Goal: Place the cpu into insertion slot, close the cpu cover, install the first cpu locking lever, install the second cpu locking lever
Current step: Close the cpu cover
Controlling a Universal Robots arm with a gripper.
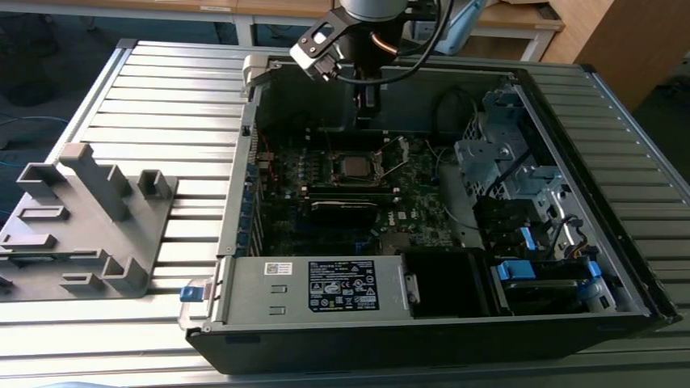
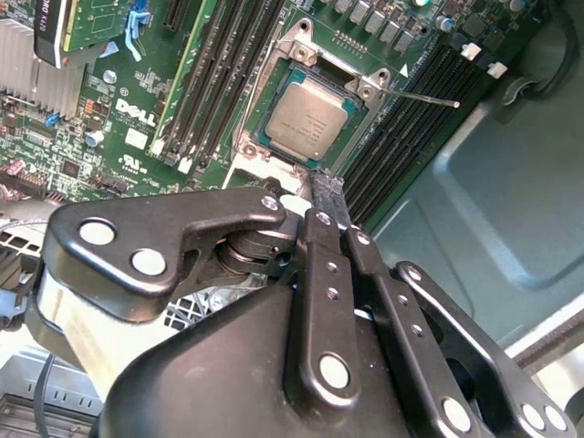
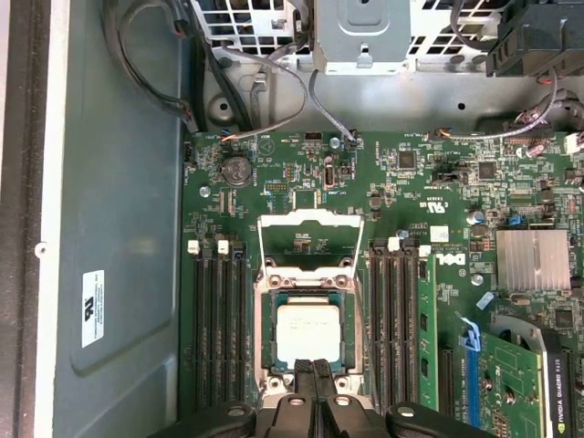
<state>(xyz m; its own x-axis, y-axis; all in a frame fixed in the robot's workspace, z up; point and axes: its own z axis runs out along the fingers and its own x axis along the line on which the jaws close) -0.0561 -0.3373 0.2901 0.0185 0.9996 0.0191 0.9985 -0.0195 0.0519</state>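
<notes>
Item one: my gripper has its fingers pressed together, with nothing between them. In both wrist views the tips sit at one edge of the insertion slot; I cannot tell whether they touch it.

Item two: the cpu lies flat in the slot, silvery top up, square to the rim.

Item three: the cpu cover is open, swung back from the slot on the side away from my fingers.

Item four: a thin lever rod sticks out free from one corner of the slot.

In the exterior view, my gripper hangs over the open computer case, above the board.
</notes>
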